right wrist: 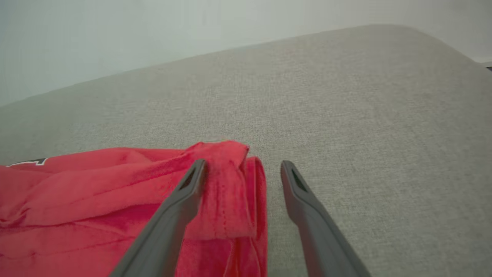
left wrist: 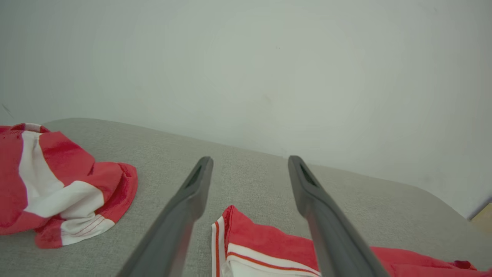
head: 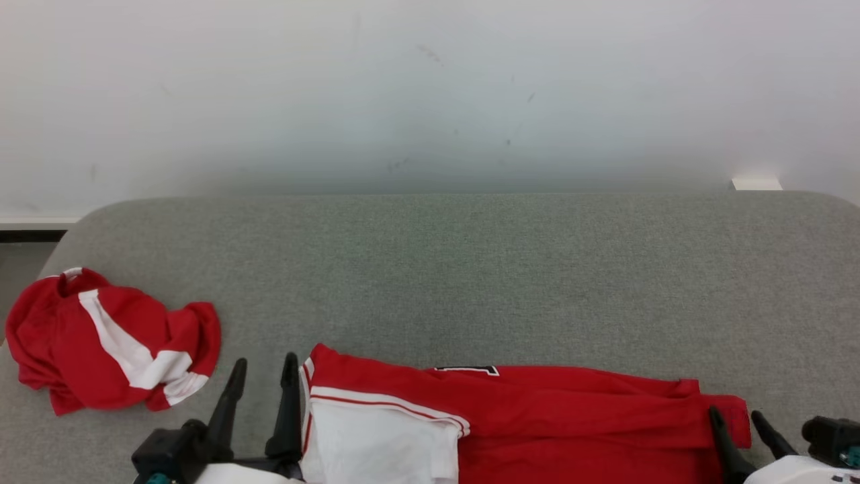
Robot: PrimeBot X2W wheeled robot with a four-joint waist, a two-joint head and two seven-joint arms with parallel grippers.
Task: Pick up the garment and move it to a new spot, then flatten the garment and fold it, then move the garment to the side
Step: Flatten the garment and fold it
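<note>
The garment (head: 537, 403) is red with white panels and striped trim. It lies stretched left to right along the near edge of the grey cushion (head: 470, 269). My left gripper (head: 263, 373) stands open just left of its white-trimmed corner (left wrist: 265, 238), nothing between the fingers. The left wrist view has that corner below and between the fingertips of the left gripper (left wrist: 250, 159). My right gripper (head: 734, 415) is open at the garment's right end. In the right wrist view the folded red end (right wrist: 226, 184) lies between the two fingers of the right gripper (right wrist: 243, 164), against the left finger.
A second red-and-white garment (head: 107, 343) lies crumpled at the cushion's left end, also in the left wrist view (left wrist: 57, 188). A pale wall (head: 430, 87) rises behind the cushion. The cushion's rounded left edge drops to a dark gap (head: 27, 235).
</note>
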